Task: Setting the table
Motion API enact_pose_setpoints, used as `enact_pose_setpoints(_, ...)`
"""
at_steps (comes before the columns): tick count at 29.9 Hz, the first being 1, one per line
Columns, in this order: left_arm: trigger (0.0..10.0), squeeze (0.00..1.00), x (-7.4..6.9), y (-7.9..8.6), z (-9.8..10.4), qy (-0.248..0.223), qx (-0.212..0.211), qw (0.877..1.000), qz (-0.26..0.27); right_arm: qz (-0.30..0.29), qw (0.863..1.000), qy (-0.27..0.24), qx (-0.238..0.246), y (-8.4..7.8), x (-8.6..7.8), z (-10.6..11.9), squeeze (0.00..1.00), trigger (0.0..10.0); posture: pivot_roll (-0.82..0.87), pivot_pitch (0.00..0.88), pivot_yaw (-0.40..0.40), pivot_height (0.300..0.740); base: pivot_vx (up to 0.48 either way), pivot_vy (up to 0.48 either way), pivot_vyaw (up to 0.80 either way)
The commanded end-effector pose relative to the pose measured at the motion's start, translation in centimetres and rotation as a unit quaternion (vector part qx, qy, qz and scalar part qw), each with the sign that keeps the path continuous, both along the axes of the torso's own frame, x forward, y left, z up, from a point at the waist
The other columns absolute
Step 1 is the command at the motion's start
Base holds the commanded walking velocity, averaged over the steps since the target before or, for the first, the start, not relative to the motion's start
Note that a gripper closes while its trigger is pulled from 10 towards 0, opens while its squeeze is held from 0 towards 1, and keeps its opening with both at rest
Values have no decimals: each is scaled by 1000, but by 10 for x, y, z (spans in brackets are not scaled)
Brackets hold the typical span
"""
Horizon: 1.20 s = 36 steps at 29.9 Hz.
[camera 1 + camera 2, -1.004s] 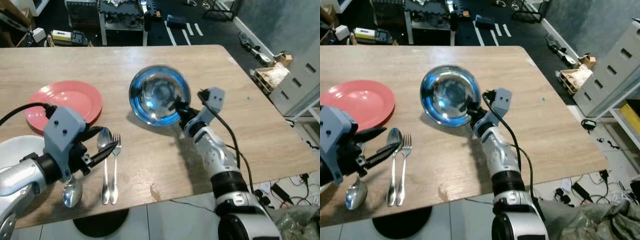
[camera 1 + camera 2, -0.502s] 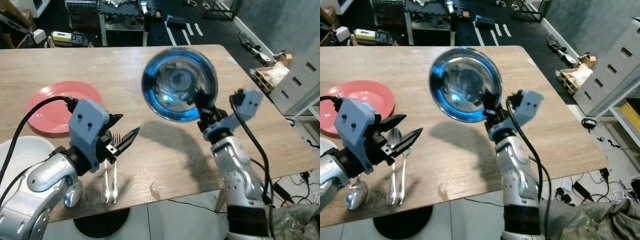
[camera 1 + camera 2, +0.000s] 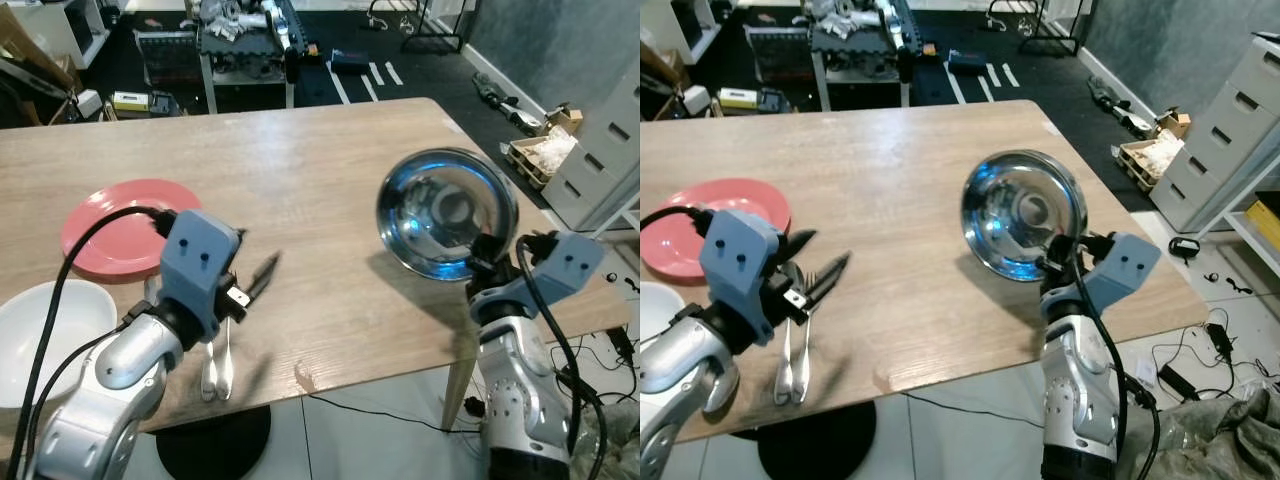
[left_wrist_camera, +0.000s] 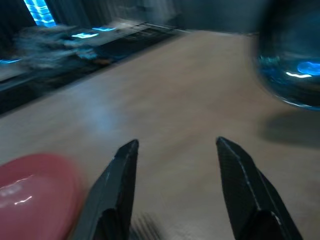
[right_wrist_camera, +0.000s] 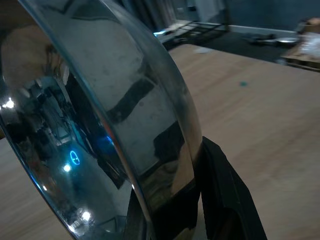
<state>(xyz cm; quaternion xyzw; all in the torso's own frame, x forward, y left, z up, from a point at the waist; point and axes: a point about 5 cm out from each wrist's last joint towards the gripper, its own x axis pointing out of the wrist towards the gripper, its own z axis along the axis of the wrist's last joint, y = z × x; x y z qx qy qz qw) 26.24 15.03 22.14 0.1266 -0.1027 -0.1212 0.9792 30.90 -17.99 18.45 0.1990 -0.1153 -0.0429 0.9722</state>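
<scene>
The right claw [image 3: 1058, 252] is clamped on the rim of a shiny steel bowl [image 3: 446, 213], one black finger inside and one outside the lip, as the right wrist view shows close up. The bowl is held tilted, its hollow facing back toward the robot, above the right end of the wooden surface [image 3: 300, 180] near the front edge; its shadow lies just beneath, so it seems to be off the wood, though whether its lower edge touches is hard to tell from this angle. A pinch on the rim suits a wide bowl the fingers cannot span, and it leaves the base free to be set down flat. The left claw [image 3: 243, 290] hovers with its fingers spread and nothing between them, just above a fork [image 3: 226, 345] and a spoon [image 3: 208, 360] lying side by side near the front edge. Further left sit a red plate [image 3: 105, 225] and a white bowl [image 3: 40, 325] at the corner, apart from each other. The place setting looks only partly laid: cutlery and dishes are grouped on the left, and the steel bowl has yet to be put down.
</scene>
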Motion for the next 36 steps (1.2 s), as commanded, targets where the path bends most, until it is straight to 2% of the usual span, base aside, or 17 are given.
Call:
enact_pose_setpoints(1,10000,0,1,15,-10,-7,1,997,77,15,1000,0,4,5,-2,-2,0,10000,69,50,45,740,0,0,0)
enact_pose_setpoints(2,10000,0,1,15,-10,-7,1,997,77,15,1000,0,4,5,-2,-2,0,10000,69,50,45,740,0,0,0)
enact_pose_setpoints(3,10000,0,1,24,-16,-8,-3,991,131,25,1000,2,8,9,-1,-4,0,10000,69,46,39,740,0,0,0)
enact_pose_setpoints(4,10000,0,1,26,-18,-5,-10,990,142,30,1000,2,6,11,0,-4,0,10000,70,45,36,740,0,0,0)
enact_pose_setpoints(7,10000,0,1,28,-23,4,-26,988,155,51,999,4,-2,18,2,-5,0,10000,72,43,31,740,0,0,0)
enact_pose_setpoints(12,10000,0,3,28,-28,1,-25,985,173,62,998,8,-4,21,4,-8,0,10000,72,40,26,740,0,0,0)
enact_pose_setpoints(18,10000,0,7,24,-33,-4,-33,983,183,64,998,15,-10,20,4,-12,0,10000,67,35,27,740,0,0,0)
enact_pose_setpoints(36,10000,0,13,21,-35,-8,-32,985,170,56,998,14,-2,17,6,-13,0,10000,56,32,40,740,0,0,-800)
